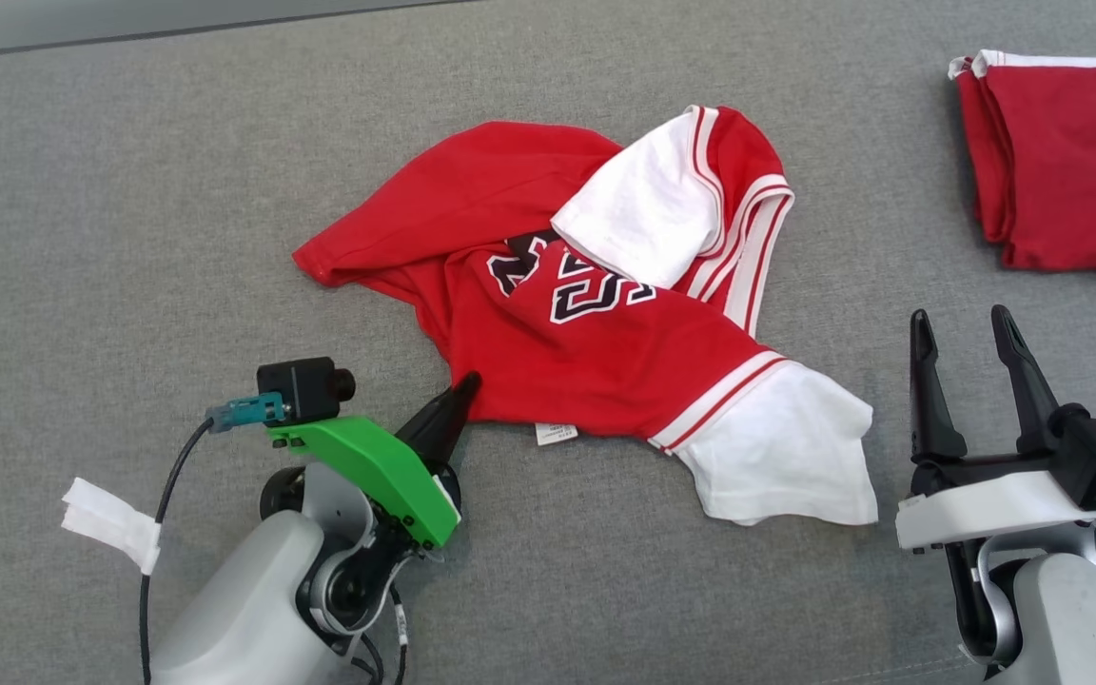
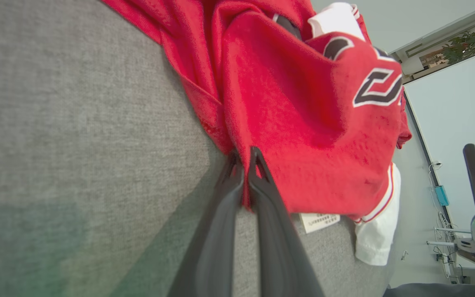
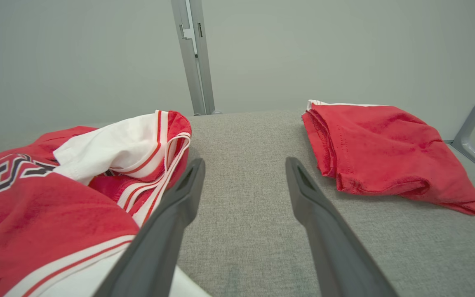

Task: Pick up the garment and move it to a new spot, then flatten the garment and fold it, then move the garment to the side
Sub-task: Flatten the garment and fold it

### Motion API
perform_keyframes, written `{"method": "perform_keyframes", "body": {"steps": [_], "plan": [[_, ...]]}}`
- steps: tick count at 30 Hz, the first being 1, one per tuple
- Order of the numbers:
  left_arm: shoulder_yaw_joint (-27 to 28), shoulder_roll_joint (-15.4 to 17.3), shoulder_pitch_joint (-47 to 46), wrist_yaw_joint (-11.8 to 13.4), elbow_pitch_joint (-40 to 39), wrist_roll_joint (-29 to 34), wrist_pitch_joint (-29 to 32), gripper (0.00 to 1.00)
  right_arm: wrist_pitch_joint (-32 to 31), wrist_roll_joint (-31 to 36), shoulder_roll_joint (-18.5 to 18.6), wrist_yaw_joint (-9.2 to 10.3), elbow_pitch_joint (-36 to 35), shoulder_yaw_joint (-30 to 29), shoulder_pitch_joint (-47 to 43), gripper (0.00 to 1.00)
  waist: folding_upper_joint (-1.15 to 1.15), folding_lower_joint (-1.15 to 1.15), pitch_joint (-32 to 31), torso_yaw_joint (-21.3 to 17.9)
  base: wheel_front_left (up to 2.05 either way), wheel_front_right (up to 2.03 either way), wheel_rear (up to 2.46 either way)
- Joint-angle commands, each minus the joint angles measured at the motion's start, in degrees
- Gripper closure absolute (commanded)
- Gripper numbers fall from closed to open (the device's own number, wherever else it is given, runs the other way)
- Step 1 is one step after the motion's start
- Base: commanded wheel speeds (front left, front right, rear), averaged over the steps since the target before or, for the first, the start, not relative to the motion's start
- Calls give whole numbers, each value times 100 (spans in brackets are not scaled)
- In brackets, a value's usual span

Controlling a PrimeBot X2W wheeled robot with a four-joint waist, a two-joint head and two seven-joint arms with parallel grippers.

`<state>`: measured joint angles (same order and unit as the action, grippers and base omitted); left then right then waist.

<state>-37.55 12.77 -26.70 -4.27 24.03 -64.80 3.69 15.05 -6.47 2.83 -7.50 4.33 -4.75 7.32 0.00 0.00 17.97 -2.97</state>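
Garment [image 1: 548, 333]: red jersey with white sleeves, crumpled, lying at the centre of the grey padded surface [image 1: 129, 238].

Left gripper [image 1: 467, 382]: at 7 o'clock of the garment, fingers pinched together on the red hem edge; the left wrist view shows fabric caught between them [image 2: 245, 165].

Right gripper [image 1: 961, 319]: at 4 o'clock, fingers spread wide, holding nothing, near the lower white sleeve [image 1: 786, 457] but apart from it.

Second red garment [image 1: 1071, 162]: folded, at 2 o'clock, well apart.
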Motion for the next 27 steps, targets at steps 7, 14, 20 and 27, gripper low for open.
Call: {"method": "perform_keyframes", "body": {"steps": [7, 14, 20, 27], "plan": [[16, 751, -34, 394, -924, 586, -96, 100, 17, -190, 13, 3, 128, -84, -311, 0, 0, 0, -735, -31, 0, 0, 0], [-412, 1254, -165, 1064, -2314, 1394, 476, 100, 17, -258, 14, 3, 204, -4, -533, 0, 0, 0, -1077, -92, 0, 0, 0], [-1127, 814, -338, 1340, -2466, 1882, 884, 100, 17, -215, 12, 3, 180, 63, -492, 0, 0, 0, -1001, -265, 0, 0, 0], [-1752, -36, -546, 1142, -1257, 2302, 557, 100, 17, -156, 11, 3, 156, 101, -361, 0, 0, 0, -699, -538, 0, 0, 0]]}}
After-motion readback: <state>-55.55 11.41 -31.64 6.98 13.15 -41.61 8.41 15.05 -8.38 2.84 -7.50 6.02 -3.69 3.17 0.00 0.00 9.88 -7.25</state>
